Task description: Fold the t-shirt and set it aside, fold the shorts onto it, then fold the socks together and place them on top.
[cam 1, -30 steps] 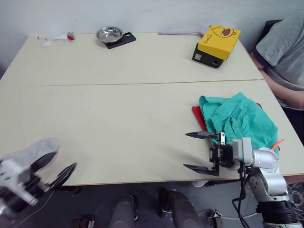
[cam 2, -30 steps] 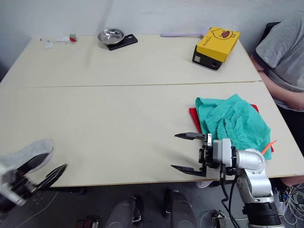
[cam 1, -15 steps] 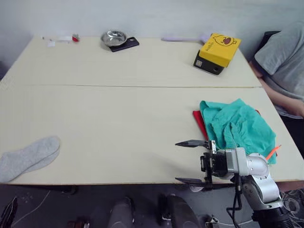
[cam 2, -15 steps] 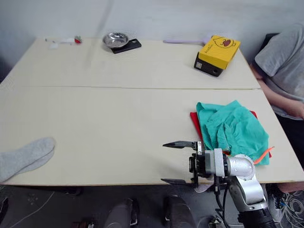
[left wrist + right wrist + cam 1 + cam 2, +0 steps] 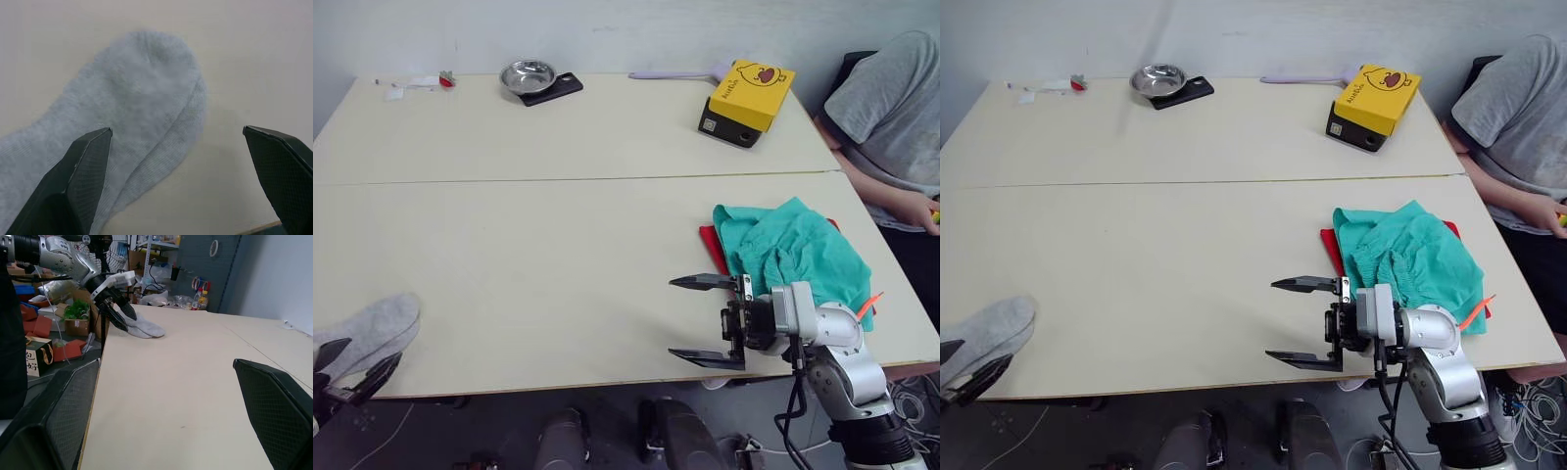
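The light grey socks [image 5: 370,327] lie flat at the table's front left corner, one overlapping the other [image 5: 137,107]. My left gripper [image 5: 352,360] is open at their near end, at the table edge. In the left wrist view its fingers [image 5: 80,181] stand wide apart, one over the sock. The teal-green shorts [image 5: 791,249] lie crumpled on the red t-shirt [image 5: 708,238] at the front right; just a red edge shows. My right gripper [image 5: 701,320] is open and empty just left of that pile, near the front edge, pointing left.
A yellow box [image 5: 745,90] stands at the back right. A metal bowl [image 5: 528,74] on a black slab sits at the back. Small scraps [image 5: 416,83] lie at the far left corner. A person in a grey shirt [image 5: 889,108] sits at the right edge.
The camera view has shifted. My left gripper, almost out of sight half a second ago, is back at the socks' near end. My right gripper stays open beside the pile.
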Action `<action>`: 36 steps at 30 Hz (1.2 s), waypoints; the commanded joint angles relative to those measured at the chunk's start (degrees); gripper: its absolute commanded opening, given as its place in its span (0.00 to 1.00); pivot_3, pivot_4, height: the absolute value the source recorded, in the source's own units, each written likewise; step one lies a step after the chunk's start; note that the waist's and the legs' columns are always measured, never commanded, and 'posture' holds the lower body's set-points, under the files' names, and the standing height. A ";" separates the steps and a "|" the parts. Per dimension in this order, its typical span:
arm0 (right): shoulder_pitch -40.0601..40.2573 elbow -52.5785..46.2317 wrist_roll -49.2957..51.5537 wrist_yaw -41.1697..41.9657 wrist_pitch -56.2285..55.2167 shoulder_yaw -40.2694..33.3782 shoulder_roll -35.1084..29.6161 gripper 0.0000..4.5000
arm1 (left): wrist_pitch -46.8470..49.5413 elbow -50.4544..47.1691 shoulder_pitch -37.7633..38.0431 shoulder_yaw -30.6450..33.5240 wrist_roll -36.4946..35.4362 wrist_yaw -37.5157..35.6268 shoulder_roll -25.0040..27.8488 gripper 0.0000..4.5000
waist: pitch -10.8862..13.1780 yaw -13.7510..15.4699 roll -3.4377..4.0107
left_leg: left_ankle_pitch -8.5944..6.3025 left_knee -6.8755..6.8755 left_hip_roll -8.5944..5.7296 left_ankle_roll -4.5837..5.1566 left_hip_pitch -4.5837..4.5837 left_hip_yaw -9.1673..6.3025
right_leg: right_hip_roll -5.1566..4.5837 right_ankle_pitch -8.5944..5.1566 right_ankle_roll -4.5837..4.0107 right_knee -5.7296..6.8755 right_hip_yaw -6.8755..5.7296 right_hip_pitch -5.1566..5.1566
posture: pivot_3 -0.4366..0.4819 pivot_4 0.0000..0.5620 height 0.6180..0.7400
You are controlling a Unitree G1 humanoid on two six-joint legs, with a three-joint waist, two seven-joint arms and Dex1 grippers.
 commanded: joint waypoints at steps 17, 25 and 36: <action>2.89 -4.34 2.11 -1.99 2.48 -6.15 -6.02 1.00 | 4.14 4.29 -26.91 -21.81 3.25 -13.38 8.34 0.16 | -0.42 1.18 1.31 | 0.08 0.04 -0.07 -0.31 -0.01 -0.16 | -0.20 0.02 -0.05 0.20 -0.23 0.05 | 0.48 0.27 1.00; 8.08 -6.15 1.78 -3.75 2.35 -10.95 -8.80 1.00 | 11.39 -6.50 -43.76 -39.32 3.56 -11.58 1.91 0.00 | -0.43 0.53 1.16 | 0.24 0.01 -0.05 -0.06 -0.05 -0.13 | -0.06 0.05 0.04 0.12 -0.22 0.10 | 0.48 0.27 1.00; 14.61 -9.99 1.11 -7.09 3.65 -13.01 -10.01 1.00 | 15.62 -7.20 -51.85 -52.41 6.57 -6.14 -10.87 0.16 | -0.39 0.68 1.11 | 0.35 0.13 -0.06 -0.08 0.01 -0.09 | 0.07 0.12 0.19 0.25 -0.06 0.11 | 0.48 0.27 1.00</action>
